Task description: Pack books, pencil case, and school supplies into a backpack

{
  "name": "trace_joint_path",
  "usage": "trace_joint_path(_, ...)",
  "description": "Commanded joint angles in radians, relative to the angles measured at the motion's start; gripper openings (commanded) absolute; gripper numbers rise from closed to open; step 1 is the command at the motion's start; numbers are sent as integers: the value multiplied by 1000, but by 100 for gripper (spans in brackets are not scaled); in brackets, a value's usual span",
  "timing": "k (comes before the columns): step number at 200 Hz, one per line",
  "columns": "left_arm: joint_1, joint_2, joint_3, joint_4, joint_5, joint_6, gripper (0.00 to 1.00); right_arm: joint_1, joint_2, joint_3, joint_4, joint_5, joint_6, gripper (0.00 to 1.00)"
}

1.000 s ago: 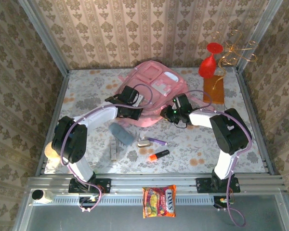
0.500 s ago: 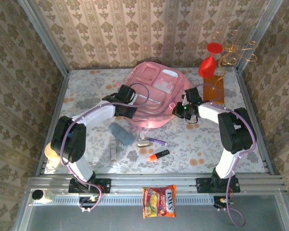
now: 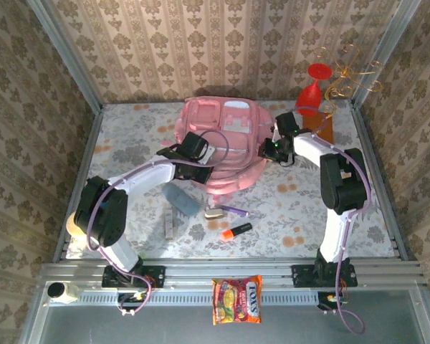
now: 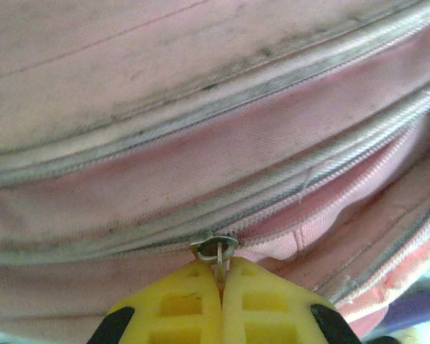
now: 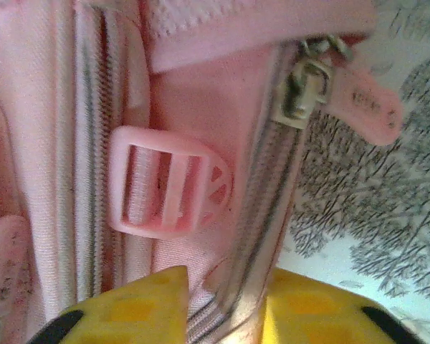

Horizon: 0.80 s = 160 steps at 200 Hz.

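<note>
Floral-print surface [image 3: 308, 208] runs away from the arm bases. Nearest me, on the metal rail [image 3: 165, 271] at the bottom centre of the top view, lies an orange snack packet [image 3: 236, 300], which is no part of the job. Just beyond, lower centre, the school supplies wait loose: an orange-and-black marker [image 3: 236, 231], a purple pen [image 3: 236, 211] just beside a beige-white piece [image 3: 215, 213], and a pale stick [image 3: 170, 223] to their left. The grey-blue pencil case [image 3: 181, 199] lies just above the stick, near the lower edge of the pink backpack [image 3: 226, 125], which sits in the upper centre.

My left hand [image 4: 220, 271] is clamped on the small metal zip pull [image 4: 216, 249] at the bottom centre of its wrist view, fingers pressed together around the ring. My right hand [image 5: 226, 290] is at the bag's right side, below a pink strap buckle [image 5: 168, 190]. Its fingers stand apart with the zip seam between them, and I cannot tell whether they pinch it or merely straddle it.

I judge the step to be opening the bag, with nothing packed yet. Next, the left hand should draw the pull along its track while the right steadies the fabric against the tug, or the soft bag will simply slide.

Farthest off, upper right, stand an orange-brown slab [image 3: 317, 132] and a red vase [image 3: 309, 97].
</note>
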Motion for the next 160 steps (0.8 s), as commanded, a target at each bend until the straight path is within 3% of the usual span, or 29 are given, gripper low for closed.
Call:
trace_joint_path(1, -14, -1, 25, 34, 56, -60, 0, -4, -81, -27, -37, 25, 0, 46)
trace_joint_path(18, -22, 3, 31, 53, 46, -76, 0, -3, -185, -148, 12, -17, 66, 60)
trace_joint_path(40, -28, 14, 31, 79, 57, -85, 0, 17, -297, -333, 142, -116, 202, 69)
trace_joint_path(63, -31, 28, 31, 90, 65, -84, 0, 88, -357, -446, 256, -135, 313, 74)
trace_joint_path(105, -38, 30, 34, 73, 48, -66, 0, 182, -307, -447, 393, -100, 416, 73)
trace_joint_path(135, -40, 22, 31, 58, 22, -52, 0, 208, -253, -401, 396, -91, 415, 70)
trace_joint_path(160, -40, 21, 31, 46, -4, -41, 0, 208, -216, -389, 359, -47, 378, 55)
